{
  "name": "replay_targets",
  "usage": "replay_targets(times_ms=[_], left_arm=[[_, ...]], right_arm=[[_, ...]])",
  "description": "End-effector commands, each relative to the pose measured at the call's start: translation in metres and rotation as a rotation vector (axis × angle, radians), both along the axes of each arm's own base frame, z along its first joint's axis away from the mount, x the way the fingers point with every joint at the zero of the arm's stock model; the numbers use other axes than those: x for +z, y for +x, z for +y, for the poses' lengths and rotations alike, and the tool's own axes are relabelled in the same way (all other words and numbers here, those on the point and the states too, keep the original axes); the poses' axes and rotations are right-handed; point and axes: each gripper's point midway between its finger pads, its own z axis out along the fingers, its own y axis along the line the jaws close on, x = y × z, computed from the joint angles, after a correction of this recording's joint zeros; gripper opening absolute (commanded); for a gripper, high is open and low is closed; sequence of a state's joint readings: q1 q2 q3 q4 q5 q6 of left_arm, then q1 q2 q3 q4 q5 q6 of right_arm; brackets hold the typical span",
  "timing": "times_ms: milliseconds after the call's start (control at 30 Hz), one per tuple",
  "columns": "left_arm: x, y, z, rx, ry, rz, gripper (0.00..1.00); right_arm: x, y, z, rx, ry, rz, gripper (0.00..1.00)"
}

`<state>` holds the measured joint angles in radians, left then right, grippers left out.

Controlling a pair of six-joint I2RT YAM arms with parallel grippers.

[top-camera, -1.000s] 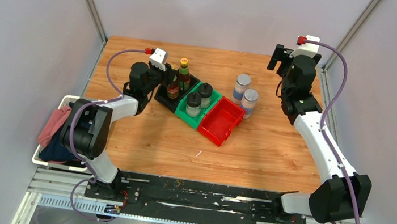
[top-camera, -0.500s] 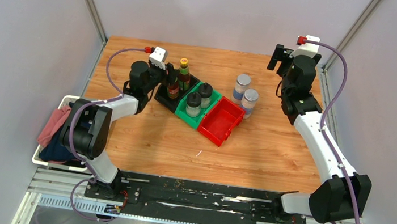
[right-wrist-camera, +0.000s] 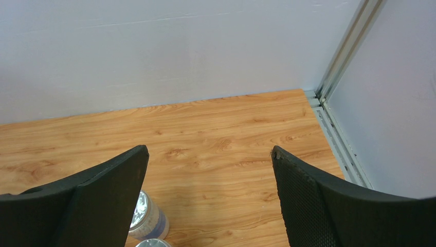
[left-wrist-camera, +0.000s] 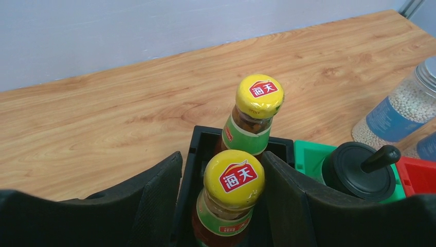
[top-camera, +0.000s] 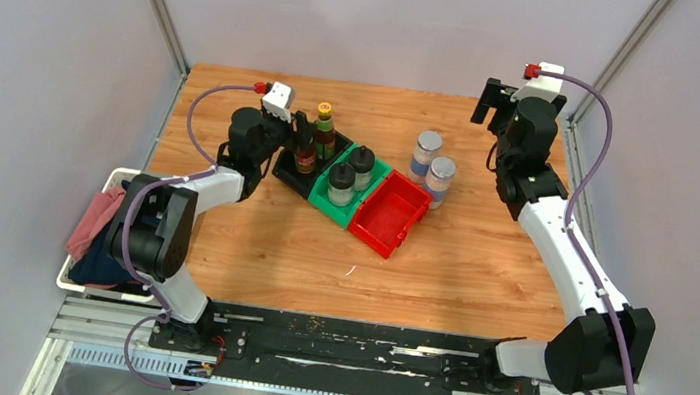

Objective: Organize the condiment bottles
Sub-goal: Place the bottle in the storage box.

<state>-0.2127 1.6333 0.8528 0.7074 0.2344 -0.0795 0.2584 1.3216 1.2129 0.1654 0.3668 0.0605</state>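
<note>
Two dark brown bottles with yellow caps stand in the black bin (top-camera: 286, 176): the far one (top-camera: 323, 124) (left-wrist-camera: 258, 95) and the near one (top-camera: 306, 157) (left-wrist-camera: 234, 179). My left gripper (top-camera: 301, 141) (left-wrist-camera: 222, 157) is open around the near bottle; its right finger is at the cap and the left finger stands clear of it. Two clear jars with black caps (top-camera: 361, 164) (top-camera: 341, 182) (left-wrist-camera: 360, 170) sit in the green bin (top-camera: 370, 192). Two silver-lidded shakers (top-camera: 426, 153) (top-camera: 440, 180) (right-wrist-camera: 146, 218) stand on the table. My right gripper (top-camera: 487, 100) (right-wrist-camera: 210, 150) is open and empty, raised at the back right.
An empty red bin (top-camera: 389, 212) adjoins the green bin in front of the shakers. A white basket with cloths (top-camera: 91, 226) hangs off the table's left edge. Grey walls and metal posts close the back and both sides.
The left wrist has shifted very slightly at the black bin. The bottles and the right arm have not moved.
</note>
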Motion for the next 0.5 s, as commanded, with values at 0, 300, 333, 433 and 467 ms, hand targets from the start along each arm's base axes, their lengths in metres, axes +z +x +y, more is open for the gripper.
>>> replay_targets(times_ms=[0, 300, 333, 433, 467], left_arm=[[0.038, 0.001, -0.003, 0.022, -0.023, -0.076, 0.66], [0.147, -0.024, -0.031, 0.092, -0.119, -0.28, 0.77], [0.16, -0.028, -0.032, 0.102, -0.146, -0.297, 0.77], [0.199, -0.043, -0.033, 0.124, -0.242, -0.346, 0.77], [0.211, -0.049, -0.032, 0.128, -0.287, -0.356, 0.77]], right_arm=[[0.008, -0.002, -0.001, -0.008, 0.006, -0.029, 0.94], [0.004, 0.002, 0.002, 0.01, 0.001, -0.003, 0.94], [0.004, 0.003, 0.004, 0.014, -0.001, 0.004, 0.94], [0.004, 0.005, 0.008, 0.034, 0.0, 0.026, 0.94], [0.003, 0.006, 0.01, 0.043, 0.002, 0.039, 0.94]])
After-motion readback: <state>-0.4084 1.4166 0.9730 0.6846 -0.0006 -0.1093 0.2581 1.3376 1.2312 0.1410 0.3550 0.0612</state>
